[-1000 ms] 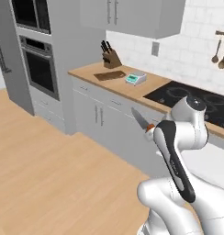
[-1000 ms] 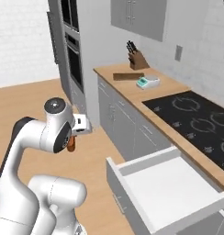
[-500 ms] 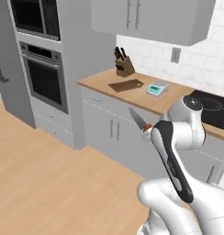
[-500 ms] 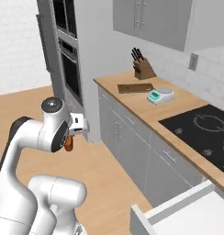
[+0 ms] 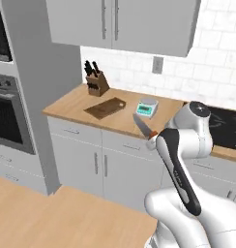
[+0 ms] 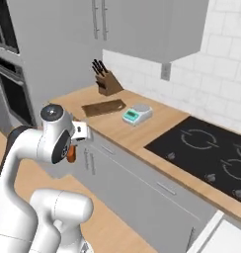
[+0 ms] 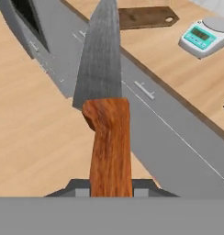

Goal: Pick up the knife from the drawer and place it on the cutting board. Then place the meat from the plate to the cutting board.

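The pincer (image 7: 111, 186) was clamped on the knife (image 7: 103, 87). The board (image 5: 106, 107) lay near the surface's (image 5: 71, 105) front edge, beside the scale (image 5: 147, 108).

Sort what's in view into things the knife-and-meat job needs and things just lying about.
Job:
- knife, clamped in the shut gripper
- cutting board on the counter

Lying about:
- knife block
- kitchen scale
- cooktop
- wall oven
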Robot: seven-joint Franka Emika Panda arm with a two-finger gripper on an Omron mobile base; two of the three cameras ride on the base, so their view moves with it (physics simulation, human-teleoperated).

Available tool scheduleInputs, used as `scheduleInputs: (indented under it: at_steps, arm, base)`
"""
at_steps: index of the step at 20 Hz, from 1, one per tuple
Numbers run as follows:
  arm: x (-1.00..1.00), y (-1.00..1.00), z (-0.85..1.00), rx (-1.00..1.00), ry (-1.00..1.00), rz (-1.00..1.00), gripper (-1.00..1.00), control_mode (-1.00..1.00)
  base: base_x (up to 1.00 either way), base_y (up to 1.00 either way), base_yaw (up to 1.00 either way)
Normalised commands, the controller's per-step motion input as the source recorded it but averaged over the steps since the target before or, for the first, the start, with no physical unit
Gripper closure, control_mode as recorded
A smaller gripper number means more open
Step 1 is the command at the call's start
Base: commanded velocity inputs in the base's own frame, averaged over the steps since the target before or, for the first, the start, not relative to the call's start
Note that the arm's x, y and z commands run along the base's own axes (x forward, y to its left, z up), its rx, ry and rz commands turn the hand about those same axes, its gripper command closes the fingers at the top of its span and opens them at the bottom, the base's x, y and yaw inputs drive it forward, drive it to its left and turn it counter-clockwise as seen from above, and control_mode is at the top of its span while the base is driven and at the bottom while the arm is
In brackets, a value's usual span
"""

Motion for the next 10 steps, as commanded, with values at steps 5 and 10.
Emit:
scheduleInputs:
  at_steps: [5, 10]
  arm:
    - [0.0, 0.0, 0.0, 0.0, 0.0, 0.0, 1.0, 1.0]
    - [0.0, 0.0, 0.0, 0.0, 0.0, 0.0, 1.0, 1.0]
  base:
    - [1.0, 0.67, -0.48]
    - [0.87, 1.0, -0.35]
